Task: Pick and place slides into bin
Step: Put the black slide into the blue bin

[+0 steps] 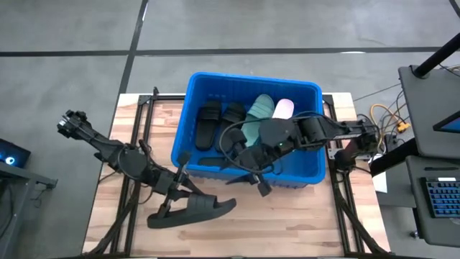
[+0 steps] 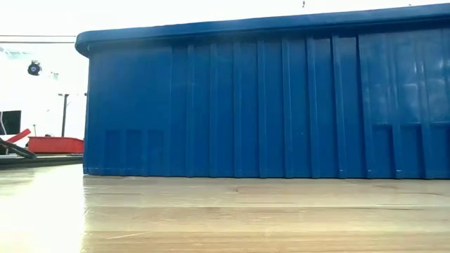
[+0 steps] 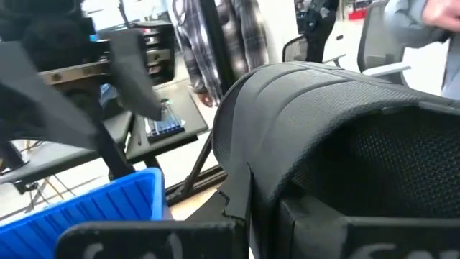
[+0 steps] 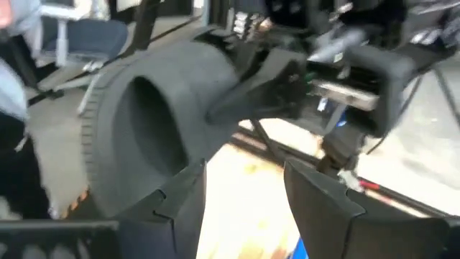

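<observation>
The blue bin [image 1: 188, 101] stands at the table's far middle and fills the low view as the bin [image 2: 267, 105]. Inside it lie black slides [image 1: 209, 122], a green slide [image 1: 259, 115] and a pale pink slide [image 1: 283, 108]. Another black slide [image 1: 195, 211] hangs over the table in front of the bin's near left corner, with my left gripper [image 1: 178, 189] shut on it. My right gripper [image 1: 259, 181] stands open over the bin's near wall with nothing between its fingers. It faces the held slide [image 4: 151, 122]. My left gripper pinches the black slide at the side of its strap band [image 3: 237, 191]. One finger [image 3: 359, 230] seems to lie inside the strap opening and the other outside. The fingers come about level from the table's left. The slide is lifted clear of the table, strap arching up.
Bare wood [image 1: 287, 223] lies in front of the bin and to its right. The arms' dark frames [image 1: 133, 201] run along the table's sides. A desk with a keyboard [image 1: 440, 198] stands beyond the right edge. People show in the room behind.
</observation>
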Controlling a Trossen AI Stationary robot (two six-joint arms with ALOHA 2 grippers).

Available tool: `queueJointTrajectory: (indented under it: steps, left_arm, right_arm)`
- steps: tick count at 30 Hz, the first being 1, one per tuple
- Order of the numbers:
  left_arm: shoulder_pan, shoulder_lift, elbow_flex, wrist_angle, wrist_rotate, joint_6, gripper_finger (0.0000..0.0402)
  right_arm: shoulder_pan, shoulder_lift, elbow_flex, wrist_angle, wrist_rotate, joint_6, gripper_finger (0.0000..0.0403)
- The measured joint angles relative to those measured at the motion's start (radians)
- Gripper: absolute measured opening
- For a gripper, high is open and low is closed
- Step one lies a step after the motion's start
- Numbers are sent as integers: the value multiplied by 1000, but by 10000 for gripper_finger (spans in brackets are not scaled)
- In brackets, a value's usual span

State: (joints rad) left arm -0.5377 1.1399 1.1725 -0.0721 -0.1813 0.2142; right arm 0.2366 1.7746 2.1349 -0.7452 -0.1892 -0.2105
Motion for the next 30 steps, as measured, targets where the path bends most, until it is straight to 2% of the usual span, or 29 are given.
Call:
queueJointTrajectory:
  steps: [5, 15, 30]
  left_arm:
    - [28, 33, 1, 68, -6, 2, 0]
    - [58, 83, 7, 93, -7, 2, 0]
    - [125, 103, 2, 143, -10, 7, 0]
  right_arm:
    - [4, 25, 32, -41, -23, -3, 177]
    - [12, 25, 29, -52, -84, 50, 178]
    - [13, 18, 34, -87, -80, 52, 169]
